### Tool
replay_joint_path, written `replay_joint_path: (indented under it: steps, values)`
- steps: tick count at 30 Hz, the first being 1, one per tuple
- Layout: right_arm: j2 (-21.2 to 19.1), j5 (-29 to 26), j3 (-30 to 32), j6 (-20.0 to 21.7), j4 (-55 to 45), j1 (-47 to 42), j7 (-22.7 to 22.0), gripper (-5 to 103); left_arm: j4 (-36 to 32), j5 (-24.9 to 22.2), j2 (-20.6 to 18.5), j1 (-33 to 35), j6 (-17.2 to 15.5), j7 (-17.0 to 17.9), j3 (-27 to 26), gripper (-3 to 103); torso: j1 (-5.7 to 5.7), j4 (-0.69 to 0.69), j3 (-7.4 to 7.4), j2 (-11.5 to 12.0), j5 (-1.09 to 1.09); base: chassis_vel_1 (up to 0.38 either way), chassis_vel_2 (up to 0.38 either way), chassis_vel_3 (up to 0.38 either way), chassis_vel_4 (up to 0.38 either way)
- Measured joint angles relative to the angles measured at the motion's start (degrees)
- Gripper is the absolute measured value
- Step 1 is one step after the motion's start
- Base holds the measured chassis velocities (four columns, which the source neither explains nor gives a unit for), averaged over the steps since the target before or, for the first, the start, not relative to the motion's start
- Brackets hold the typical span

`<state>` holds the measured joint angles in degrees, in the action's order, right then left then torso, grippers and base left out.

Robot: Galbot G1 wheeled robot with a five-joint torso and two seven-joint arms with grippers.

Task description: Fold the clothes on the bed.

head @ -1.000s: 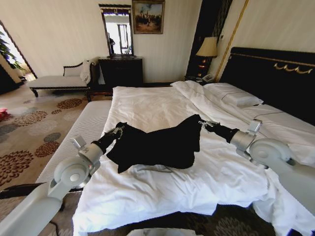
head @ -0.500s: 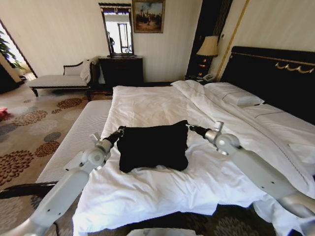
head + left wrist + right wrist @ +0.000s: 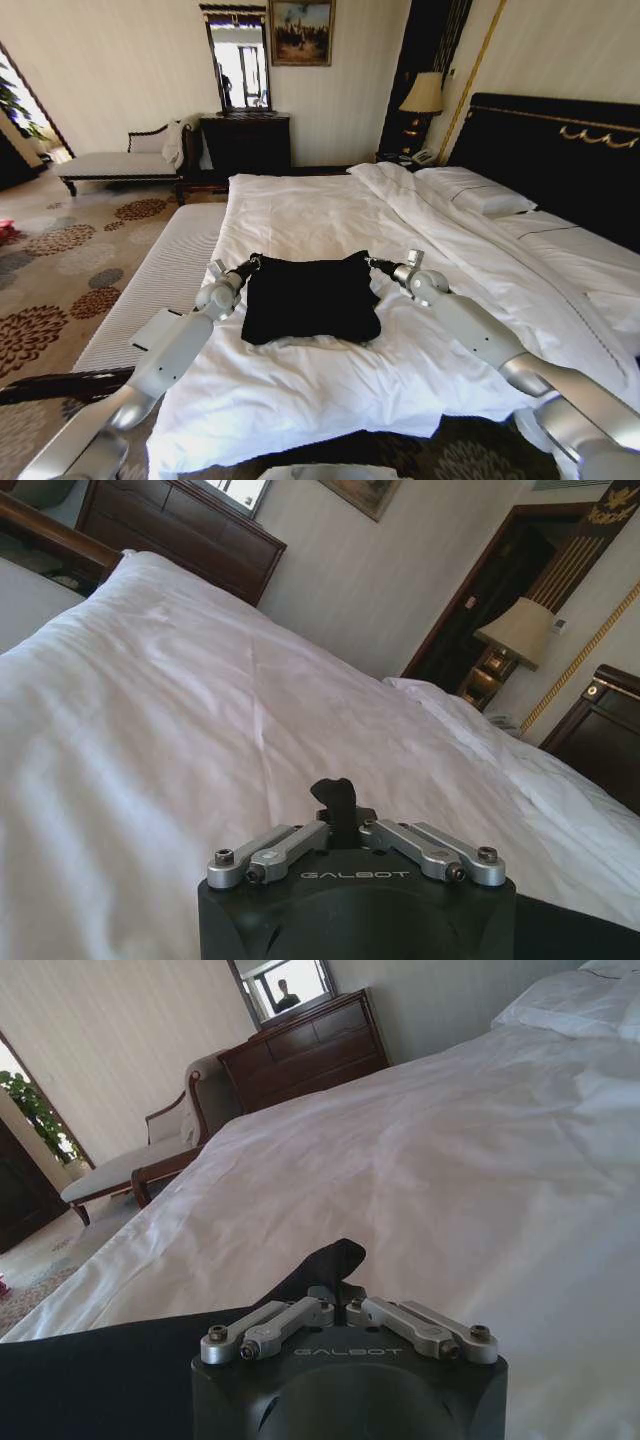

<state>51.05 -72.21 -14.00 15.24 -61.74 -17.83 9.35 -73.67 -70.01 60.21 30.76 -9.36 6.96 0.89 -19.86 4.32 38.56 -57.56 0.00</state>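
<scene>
The clothes, a black T-shirt (image 3: pixel 310 298), lie as a flat folded rectangle on the white duvet of the bed (image 3: pixel 300 205). My left gripper (image 3: pixel 252 264) is at the shirt's far left corner and is shut on it. The left wrist view shows a tuft of black fabric (image 3: pixel 333 798) pinched at the left gripper (image 3: pixel 340 825). At the far right corner my right gripper (image 3: pixel 372 262) is shut on the cloth too. In the right wrist view the black fabric (image 3: pixel 318 1265) runs up into the right gripper (image 3: pixel 335 1302). Both arms are stretched out low over the duvet.
Pillows (image 3: pixel 478 195) and the dark headboard (image 3: pixel 560 155) are on the right. A lamp (image 3: pixel 423 97) stands in the far corner. A dark dresser (image 3: pixel 246 145) and a chaise bench (image 3: pixel 115 165) line the far wall. Patterned carpet (image 3: pixel 60 270) lies to the left.
Both grippers moved away from me across the bed with the shirt's edge. The shirt went from raised and draped to lying flat as a neat rectangle.
</scene>
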Motion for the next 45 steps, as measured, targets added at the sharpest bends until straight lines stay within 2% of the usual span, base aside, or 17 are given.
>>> replay_joint_path:
  steps: [5, 11, 15, 17, 20, 29, 33, 40, 45]
  values:
    - [1.7, 0.3, -1.3, -1.0, 4.3, 2.8, 0.9, 1, 4.2, 0.8, 1.3, -2.1, 0.5, -0.7, 0.0, 2, -0.01, -0.01, 0.0, 0.0, 0.0, 0.0, 0.0, 0.0, 0.0]
    - [2.0, 0.7, -0.9, -1.8, 4.0, 1.6, 0.9, 1, 4.0, 1.5, 1.4, -1.5, 1.0, -1.0, -0.3, 2, -0.01, -0.01, 0.0, 0.0, 0.0, 0.0, 0.0, 0.0, 0.0]
    - [0.8, 0.8, 1.4, -2.2, 0.5, -2.1, 0.7, 1, -1.4, 3.4, 0.1, 1.8, 1.7, -1.1, -0.9, 2, 0.0, -0.01, -0.01, 0.0, 0.0, 0.0, 0.0, 0.0, 0.0]
    - [0.4, 0.9, 2.2, -2.3, -0.8, -3.2, 0.6, 1, -2.0, 3.8, -0.1, 2.2, 1.8, -1.1, -1.0, 2, 0.0, 0.0, -0.01, 0.0, 0.01, 0.0, 0.0, 0.0, 0.0]
    - [-1.2, 4.2, 6.3, -3.1, -6.8, -8.7, 0.8, 1, -7.2, 8.0, -2.0, 6.0, 2.5, -1.7, -1.8, 2, 0.0, 0.0, -0.01, 0.0, 0.02, 0.0, 0.0, 0.0, 0.0]
    - [-2.2, 9.6, 12.1, -5.6, -10.4, -15.4, 2.2, 1, -13.7, 8.8, -3.3, 13.5, 3.0, -0.6, -5.0, 2, 0.0, -0.01, -0.01, 0.0, 0.0, 0.0, 0.0, 0.0, 0.0]
    - [-3.6, 12.7, 16.9, -7.2, -15.1, -21.5, 3.9, 1, -18.1, 9.1, -5.2, 19.0, 3.7, -0.6, -6.9, 2, 0.0, -0.02, -0.02, 0.0, 0.0, 0.0, 0.0, 0.0, 0.0]
    - [-4.0, 15.6, 22.0, -9.0, -18.8, -30.0, 4.6, 1, -21.9, 9.6, -5.7, 22.8, 4.3, -0.3, -8.2, 2, 0.01, 0.0, -0.02, 0.0, 0.02, 0.0, 0.0, 0.0, 0.0]
    - [-3.6, 21.0, 26.4, -11.9, -20.7, -36.5, 6.3, 1, -24.5, 11.4, -5.6, 25.9, 5.0, -0.2, -8.6, 2, 0.0, 0.02, -0.01, 0.0, 0.02, 0.0, 0.0, 0.0, 0.0]
